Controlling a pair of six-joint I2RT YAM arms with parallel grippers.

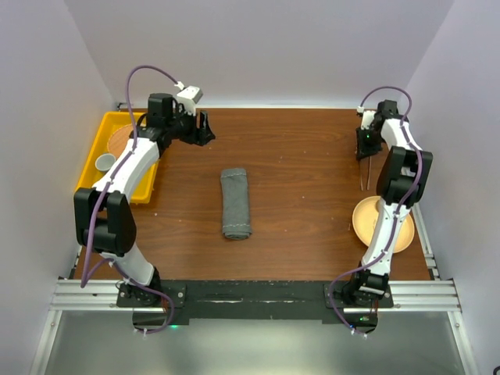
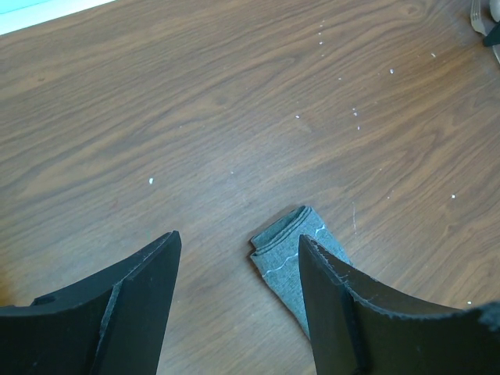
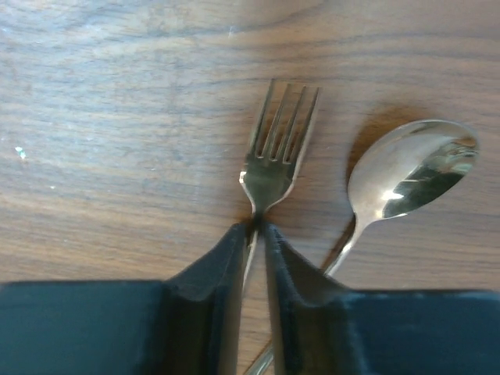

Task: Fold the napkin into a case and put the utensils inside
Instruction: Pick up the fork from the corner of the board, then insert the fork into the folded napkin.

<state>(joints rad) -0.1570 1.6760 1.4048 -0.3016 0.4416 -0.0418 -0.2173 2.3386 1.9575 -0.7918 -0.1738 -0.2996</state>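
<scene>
Napkin (image 1: pixel 235 203) lies folded into a long, narrow grey case on the wooden table (image 1: pixel 297 234), well apart from both grippers. It is ahead of the left gripper (image 1: pixel 205 129) and far off to the side of the right gripper (image 1: pixel 362 155).

The left gripper's fingers (image 2: pixel 117 312) stand spread wide with nothing between them. In the left wrist view one short end of the napkin shows on the wood just past the fingertips. It sits under the gap and is partly hidden behind the finger on the right of that view.

The utensils (image 1: pixel 364 176) are at the right gripper. Its fingers (image 3: pixel 211 289) are pinched together on the neck of the fork (image 3: pixel 277 148), just behind the tines. The tines point away from the gripper and the handle runs back between the pads, out of sight. Whether the fork rests on the wood or is raised off it cannot be told.

The spoon (image 3: pixel 410 168) lies just beside the fork, bowl up, outside the grip. Its handle slants back under the finger on the right of that view.

A round tan plate (image 1: pixel 402 230) sits behind the right gripper, towards that arm's base, partly hidden by the arm. A yellow tray (image 1: pixel 141 191) lies behind the left gripper, holding a round dish (image 1: pixel 119 141) and a small cup (image 1: pixel 105 162).
</scene>
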